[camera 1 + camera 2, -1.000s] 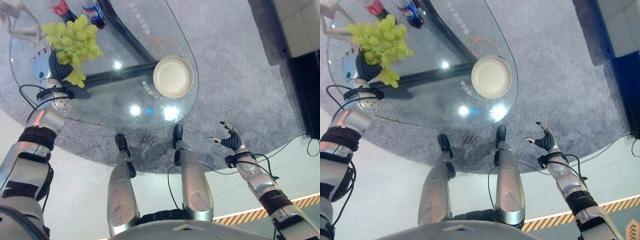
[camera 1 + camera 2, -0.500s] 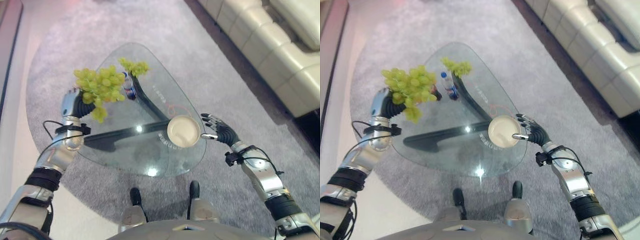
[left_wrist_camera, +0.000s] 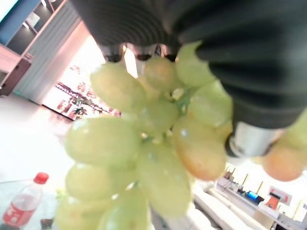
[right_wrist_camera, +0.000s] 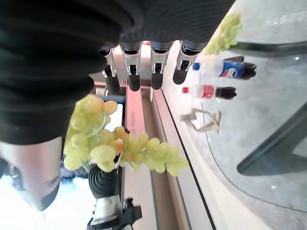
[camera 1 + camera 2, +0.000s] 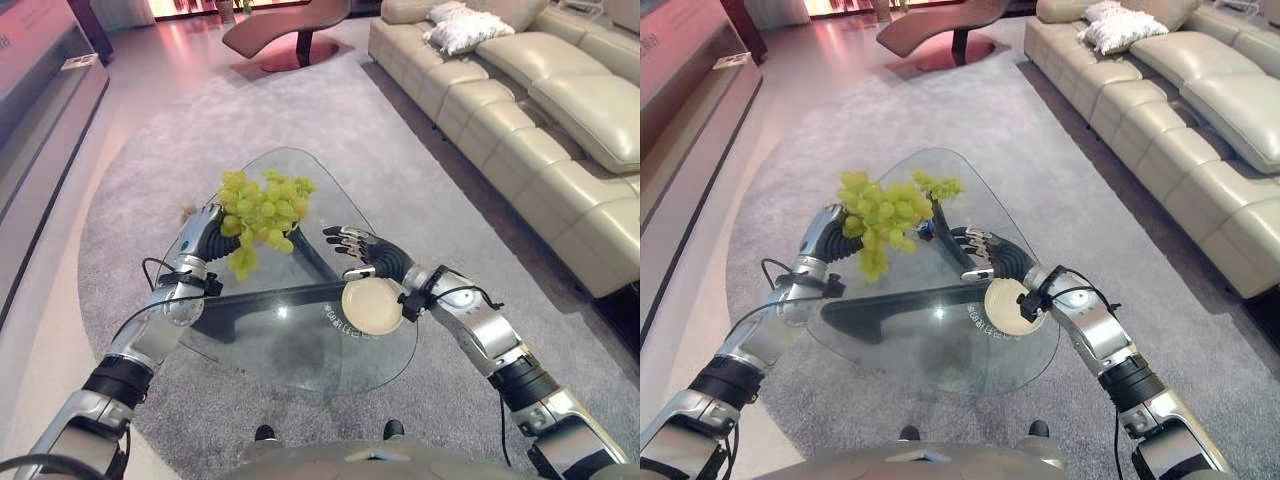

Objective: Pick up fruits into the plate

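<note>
Two bunches noted: green grapes, one held, one on the table.
Held bunch (image 5: 258,210): raised above the far left part of the glass table (image 5: 250,345), clear of its surface, a small cluster hanging at its lower end.
Left hand (image 5: 208,235): curled round the held bunch from the side; in the left wrist view the grapes (image 3: 144,143) sit pressed against the dark cover and thumb.
Second bunch (image 5: 940,186): lying on the far end of the table, just behind the held bunch.
Plate (image 5: 372,306): cream, round, nothing in it, on the near right part of the table, well apart from the held bunch.
Right hand (image 5: 365,255): above the table just beyond the plate, fingers straight and spread, holding nothing; the right wrist view shows its fingers (image 4: 132,69) extended in a row.
In the way: the right hand and wrist overlap the plate's far right rim, between bunch and plate.
Bottles: a blue-labelled one (image 4: 225,69) and a red-labelled one (image 4: 208,91) stand on the table near the second bunch.
Small pale figure (image 4: 201,120): on the table by the bottles; kind cannot be told.
Surroundings: grey rug (image 5: 130,210) under the table; cream sofa (image 5: 520,110) to the right; lounge chair (image 5: 290,25) at the far end.
</note>
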`<state>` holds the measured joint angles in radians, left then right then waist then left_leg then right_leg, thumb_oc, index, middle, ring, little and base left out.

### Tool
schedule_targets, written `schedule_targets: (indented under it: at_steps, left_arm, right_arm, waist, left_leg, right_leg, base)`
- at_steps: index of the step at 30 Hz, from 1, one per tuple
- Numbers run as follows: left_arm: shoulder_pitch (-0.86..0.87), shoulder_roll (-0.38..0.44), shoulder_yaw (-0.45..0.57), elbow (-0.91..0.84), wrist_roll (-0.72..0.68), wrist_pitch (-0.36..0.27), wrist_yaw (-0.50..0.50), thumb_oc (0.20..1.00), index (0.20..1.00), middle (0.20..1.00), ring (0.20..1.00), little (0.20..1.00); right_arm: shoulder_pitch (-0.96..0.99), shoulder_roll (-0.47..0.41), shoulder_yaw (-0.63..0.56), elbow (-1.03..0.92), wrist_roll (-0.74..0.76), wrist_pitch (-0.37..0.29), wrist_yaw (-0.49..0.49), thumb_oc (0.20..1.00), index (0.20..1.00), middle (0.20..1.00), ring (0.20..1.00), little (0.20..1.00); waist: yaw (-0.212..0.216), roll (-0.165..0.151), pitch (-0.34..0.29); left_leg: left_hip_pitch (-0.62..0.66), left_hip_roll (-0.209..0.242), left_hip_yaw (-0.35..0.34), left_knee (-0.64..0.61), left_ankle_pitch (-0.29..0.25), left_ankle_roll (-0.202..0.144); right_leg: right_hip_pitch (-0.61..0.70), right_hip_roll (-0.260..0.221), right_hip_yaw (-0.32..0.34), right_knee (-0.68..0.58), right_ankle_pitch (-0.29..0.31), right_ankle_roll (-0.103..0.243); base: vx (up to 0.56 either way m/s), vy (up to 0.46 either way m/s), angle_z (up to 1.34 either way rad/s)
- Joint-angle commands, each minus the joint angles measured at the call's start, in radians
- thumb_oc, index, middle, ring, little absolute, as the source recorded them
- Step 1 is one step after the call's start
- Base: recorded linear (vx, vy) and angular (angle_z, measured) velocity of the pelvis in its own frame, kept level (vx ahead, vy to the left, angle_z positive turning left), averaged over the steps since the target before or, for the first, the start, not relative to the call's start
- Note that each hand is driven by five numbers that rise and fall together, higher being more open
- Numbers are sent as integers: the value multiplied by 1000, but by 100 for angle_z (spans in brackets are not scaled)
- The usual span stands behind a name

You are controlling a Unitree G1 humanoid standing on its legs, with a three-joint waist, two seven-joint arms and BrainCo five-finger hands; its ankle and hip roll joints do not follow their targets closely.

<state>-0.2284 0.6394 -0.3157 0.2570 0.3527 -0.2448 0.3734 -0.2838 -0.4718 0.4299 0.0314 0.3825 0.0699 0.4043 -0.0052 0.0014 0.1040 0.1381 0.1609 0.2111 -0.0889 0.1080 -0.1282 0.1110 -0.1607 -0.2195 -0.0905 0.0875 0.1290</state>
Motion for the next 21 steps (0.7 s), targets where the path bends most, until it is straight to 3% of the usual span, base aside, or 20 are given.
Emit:
schedule_targets:
  at_steps: [1,11,21]
  left_arm:
    - [-74,7,-18,-19,-23,-62,4,200,200,200,200,200]
    - [-55,-36,-54,-9,-26,-48,-3,200,200,200,200,200]
    - [-18,-99,-79,-7,-48,-46,15,200,200,200,200,200]
  right_arm:
    - [-90,49,32,-83,31,-33,-22,1000,1000,1000,1000,1000]
    - [-139,49,24,-159,23,-37,-144,1000,1000,1000,1000,1000]
    - [-143,51,-18,-228,-145,-119,-339,1000,1000,1000,1000,1000]
  waist:
    - [15,-20,-17]
    - [15,-22,-18]
    - [8,-19,-20]
  left_leg:
    - [-30,-7,-2,69,-109,10]
    - [-19,-7,3,60,-115,14]
    - [-15,-8,8,52,-122,19]
  right_leg:
    - [18,-38,-67,73,-84,15]
    - [21,-46,-59,57,-72,27]
    - [16,-49,-47,50,-69,34]
  base:
    - [0,0,0]
    - [-2,4,-2]
    - [0,0,0]
